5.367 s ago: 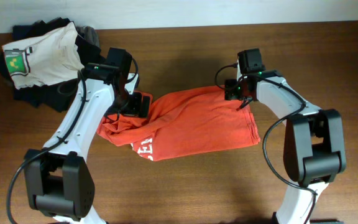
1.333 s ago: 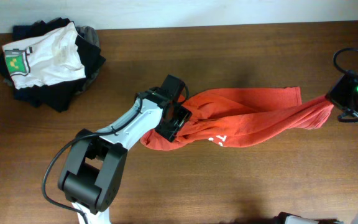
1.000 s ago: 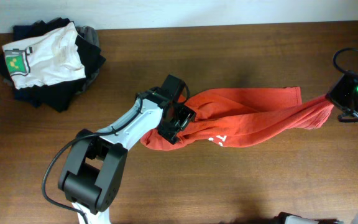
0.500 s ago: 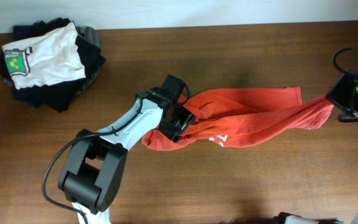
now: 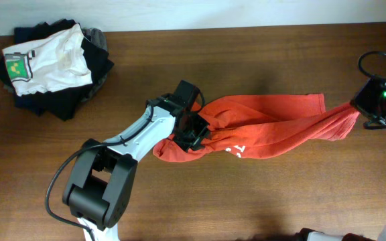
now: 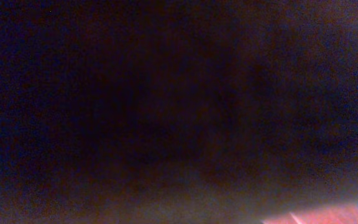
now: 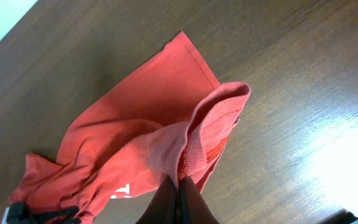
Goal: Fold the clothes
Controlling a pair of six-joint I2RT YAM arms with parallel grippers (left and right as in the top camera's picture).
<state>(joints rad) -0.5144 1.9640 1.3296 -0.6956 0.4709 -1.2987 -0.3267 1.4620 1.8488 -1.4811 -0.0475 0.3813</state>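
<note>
One T-shirt (image 5: pixel 260 137) stretched left-right; right gripper (image 7: pixel 180 186) clenched on its end; left gripper (image 5: pixel 195 136) jaws unclear.

The shirt (image 5: pixel 267 130) lies stretched across the middle of the bench (image 5: pixel 246 60). At the shirt's left end, the left claw (image 5: pixel 191 134) sits on the bunched cloth. The shirt's right end is pinched in the right claw (image 5: pixel 362 110), near the bench's edge. A pile (image 5: pixel 45 67) of garments lies well apart, left of and behind the shirt.
</note>
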